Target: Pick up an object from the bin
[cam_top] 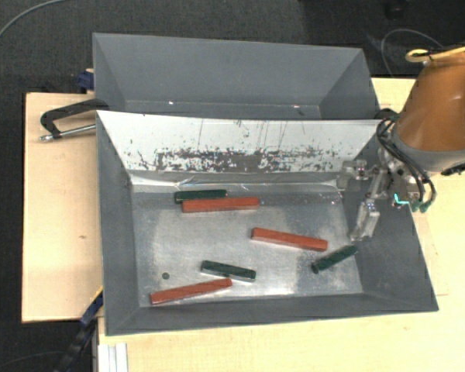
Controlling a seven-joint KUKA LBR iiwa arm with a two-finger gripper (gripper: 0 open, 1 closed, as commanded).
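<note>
- We find the gripper (363,225) at the right side of the bin (116,231).
- Its tip stands just beside the upper-right end of a dark green stick (335,260), lower right of the frame.
- We cannot tell whether the gripper is spread or pressed together.
- A red stick (289,239) lies near, to the left.

Looks down steeply from above, tilted slightly to one side. Set far enough back to take in the whole bin (113,231), stretching left of the claw (363,227), plus dark floor (217,6) beyond.
</note>
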